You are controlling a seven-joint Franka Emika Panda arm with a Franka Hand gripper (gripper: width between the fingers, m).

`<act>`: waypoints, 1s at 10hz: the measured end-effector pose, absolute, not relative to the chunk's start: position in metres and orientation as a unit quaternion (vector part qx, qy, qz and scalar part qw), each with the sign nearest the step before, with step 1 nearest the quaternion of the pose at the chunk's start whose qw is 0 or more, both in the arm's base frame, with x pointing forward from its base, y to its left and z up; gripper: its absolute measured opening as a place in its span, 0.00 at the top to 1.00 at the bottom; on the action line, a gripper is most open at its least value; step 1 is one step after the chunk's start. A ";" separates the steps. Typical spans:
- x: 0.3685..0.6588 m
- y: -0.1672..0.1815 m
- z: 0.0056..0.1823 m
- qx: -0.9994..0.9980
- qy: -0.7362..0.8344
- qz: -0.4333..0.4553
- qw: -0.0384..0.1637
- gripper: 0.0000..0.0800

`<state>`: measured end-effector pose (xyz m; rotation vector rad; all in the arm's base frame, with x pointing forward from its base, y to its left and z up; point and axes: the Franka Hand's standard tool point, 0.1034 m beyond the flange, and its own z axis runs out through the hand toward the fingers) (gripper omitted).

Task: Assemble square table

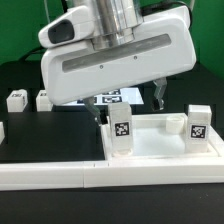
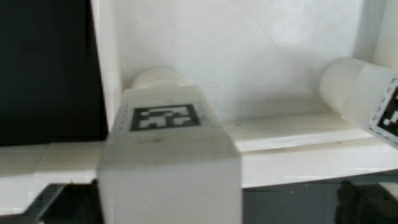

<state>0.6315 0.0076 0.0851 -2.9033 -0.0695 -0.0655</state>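
Note:
The white square table top (image 1: pixel 160 143) lies with its raised rim up at the exterior view's right. Two white tagged legs stand upright in it, one at its near-left corner (image 1: pixel 121 131) and one at its right (image 1: pixel 198 122). My gripper (image 1: pixel 131 106) hangs over the left leg, open, one finger on each side of it. In the wrist view that leg (image 2: pixel 169 150) fills the middle between my gripper's (image 2: pixel 208 205) dark fingertips (image 2: pixel 361 196), with a gap on one side. The other leg (image 2: pixel 361 95) stands beyond. Two loose legs (image 1: pixel 15 100) (image 1: pixel 43 100) lie on the black mat.
The long white L-shaped border rail (image 1: pixel 60 172) runs along the front and beside the table top. The marker board (image 1: pixel 112 98) lies behind, mostly hidden by my hand. The black mat (image 1: pixel 50 135) spreads to the exterior view's left.

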 end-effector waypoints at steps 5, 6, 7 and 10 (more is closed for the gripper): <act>0.636 0.002 0.080 -0.993 -0.020 -0.043 0.111 0.46; 0.636 0.001 0.080 -0.993 -0.003 -0.043 0.112 0.46; 0.636 -0.002 0.080 -0.992 0.033 -0.039 0.112 0.63; 0.639 -0.006 0.075 -0.984 0.128 -0.042 0.114 0.63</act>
